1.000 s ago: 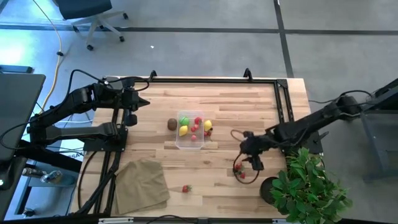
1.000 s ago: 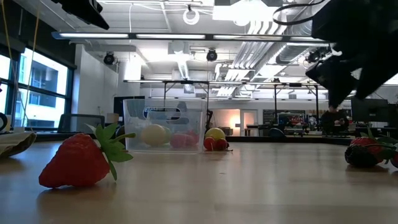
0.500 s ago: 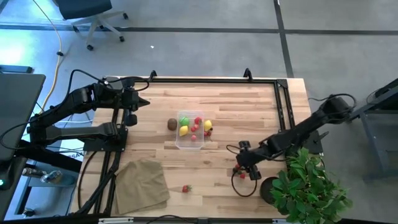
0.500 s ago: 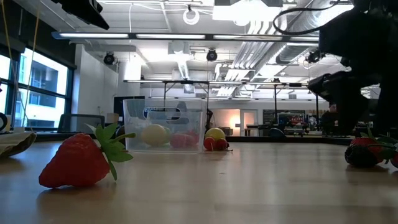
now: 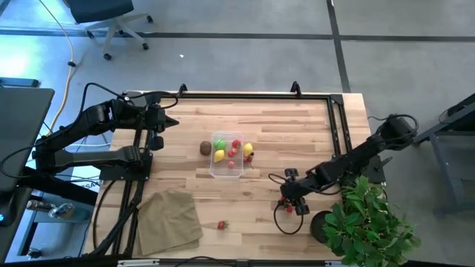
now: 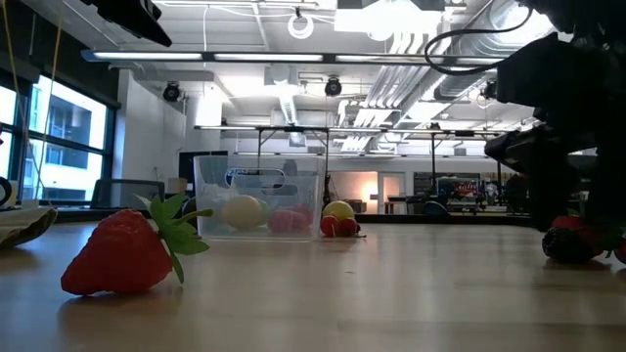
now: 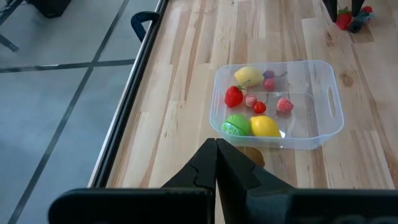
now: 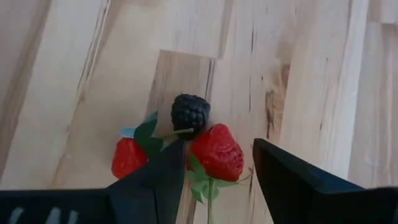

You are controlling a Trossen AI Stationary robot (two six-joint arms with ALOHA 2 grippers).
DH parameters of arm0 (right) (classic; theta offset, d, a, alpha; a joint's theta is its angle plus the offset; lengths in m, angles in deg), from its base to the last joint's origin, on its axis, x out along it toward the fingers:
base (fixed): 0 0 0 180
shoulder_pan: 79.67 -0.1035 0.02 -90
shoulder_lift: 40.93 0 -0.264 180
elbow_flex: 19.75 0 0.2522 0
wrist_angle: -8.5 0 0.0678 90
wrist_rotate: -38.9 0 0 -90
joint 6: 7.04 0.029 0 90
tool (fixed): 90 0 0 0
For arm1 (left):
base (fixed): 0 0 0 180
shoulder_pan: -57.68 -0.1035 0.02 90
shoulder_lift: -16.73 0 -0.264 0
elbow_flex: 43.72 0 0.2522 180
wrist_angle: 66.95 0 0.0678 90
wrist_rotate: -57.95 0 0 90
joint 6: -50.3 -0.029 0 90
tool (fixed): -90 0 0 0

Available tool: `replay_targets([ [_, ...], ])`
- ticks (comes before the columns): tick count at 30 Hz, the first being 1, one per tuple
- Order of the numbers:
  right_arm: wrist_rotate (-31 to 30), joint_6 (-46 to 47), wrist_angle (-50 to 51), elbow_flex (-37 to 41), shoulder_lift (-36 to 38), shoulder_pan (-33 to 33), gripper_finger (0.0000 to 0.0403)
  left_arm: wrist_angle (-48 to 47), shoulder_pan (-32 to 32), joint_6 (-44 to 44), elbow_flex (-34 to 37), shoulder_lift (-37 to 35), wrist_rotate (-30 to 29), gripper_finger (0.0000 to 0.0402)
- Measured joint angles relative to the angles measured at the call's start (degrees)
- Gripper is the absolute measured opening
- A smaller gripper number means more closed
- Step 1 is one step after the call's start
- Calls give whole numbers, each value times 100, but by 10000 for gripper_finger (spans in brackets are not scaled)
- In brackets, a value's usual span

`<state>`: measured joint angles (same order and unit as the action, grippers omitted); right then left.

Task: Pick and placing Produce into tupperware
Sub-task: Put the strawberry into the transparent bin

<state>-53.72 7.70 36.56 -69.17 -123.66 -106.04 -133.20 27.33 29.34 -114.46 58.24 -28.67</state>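
My right jaws (image 8: pixel 214 171) stand released, low over the light wooden counter (image 5: pixel 282 133) near its front right area, beside the large green leafy potted plant (image 5: pixel 367 222). A cluster of toy produce lies directly below them: a larger red strawberry (image 8: pixel 217 152) sits in the gap between my two fingers, a smaller red strawberry (image 8: pixel 127 158) lies just outside one finger, and a dark blackberry (image 8: pixel 190 112) rests just ahead of both, touching the larger strawberry. Neither finger visibly touches the fruit.

The clear rectangular plastic tub (image 5: pixel 227 157) stands mid-counter, well apart from these jaws, holding a yellow lemon, a green ball and red berries. A brown kiwi (image 5: pixel 205 148) lies just beside the tub. A lone red strawberry (image 5: pixel 221 225) lies near the tan cloth (image 5: pixel 172 215).

My left jaws (image 7: pixel 216 163) are clenched on nothing, raised near the counter's rear left corner.
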Motion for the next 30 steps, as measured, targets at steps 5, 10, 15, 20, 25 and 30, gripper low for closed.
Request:
replay_targets([
  [5, 3, 11, -68, 0, -177, 0, 181, 0, -1, -1, 1, -2, -1, 1],
  [10, 5, 29, -107, 0, -285, 0, 181, -2, -1, -1, 1, 1, 0, 1],
  [15, -42, 24, -54, -2, -285, 0, 181, -1, -1, -1, -1, 0, -2, 1],
  [20, -83, 24, -19, -2, -285, 2, 181, -1, 1, -1, -2, -1, -2, 1],
  [25, -85, 24, -17, 0, -285, 4, 181, -2, -2, 0, -2, -2, 0, 1],
  [30, -140, 42, 2, -2, -285, 4, 170, -2, -1, -1, 0, -2, 0, 1],
])
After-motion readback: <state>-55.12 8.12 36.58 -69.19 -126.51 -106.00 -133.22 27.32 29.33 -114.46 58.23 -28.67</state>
